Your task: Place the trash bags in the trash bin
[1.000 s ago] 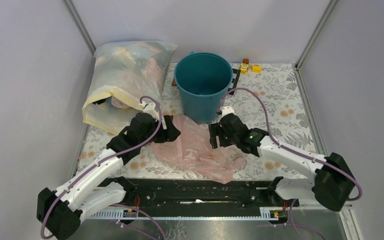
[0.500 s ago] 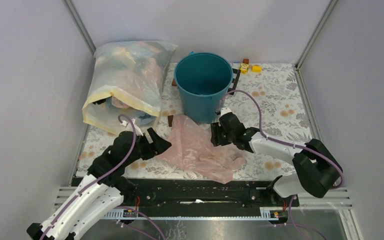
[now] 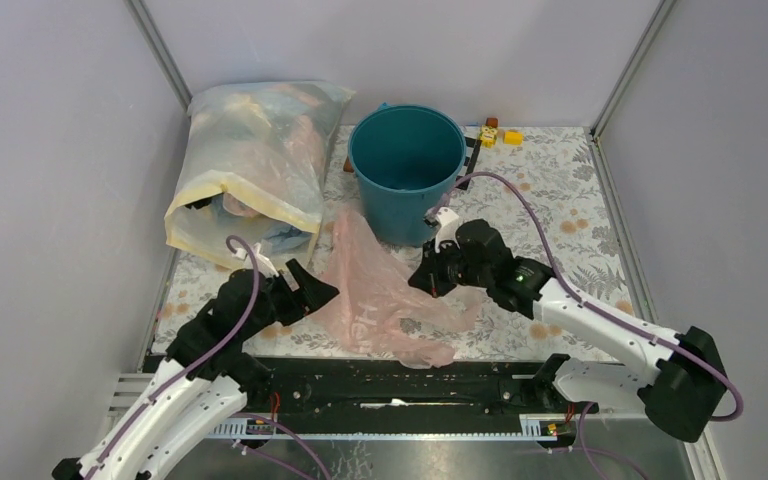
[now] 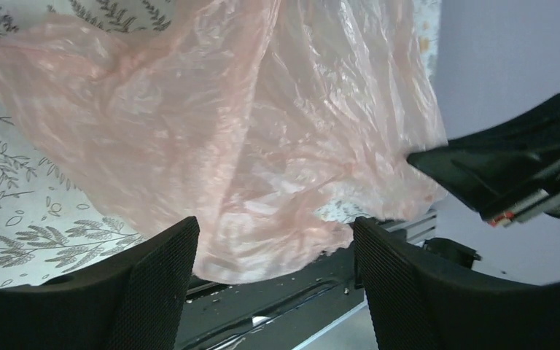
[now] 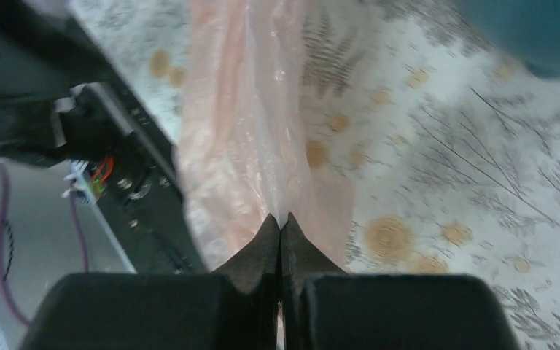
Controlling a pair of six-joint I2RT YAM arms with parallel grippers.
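Observation:
A pale-pink trash bag (image 3: 380,290) lies crumpled on the flowered table in front of the teal trash bin (image 3: 406,170). My right gripper (image 3: 430,277) is shut on the bag's right edge, and the film hangs down from its tips (image 5: 281,219) with that side lifted. My left gripper (image 3: 318,292) stands open beside the bag's left edge, holding nothing; in the left wrist view the trash bag (image 4: 248,138) lies beyond its spread fingers (image 4: 157,292).
A large yellowish-white sack (image 3: 250,160) stuffed with bags lies at the back left, next to the bin. Small yellow and brown blocks (image 3: 498,134) sit at the back right. The black rail (image 3: 390,385) runs along the near table edge.
My right gripper has shut on the bag's right edge and raised it, pulling the film up. My left arm has drawn back toward the near left and stays open.

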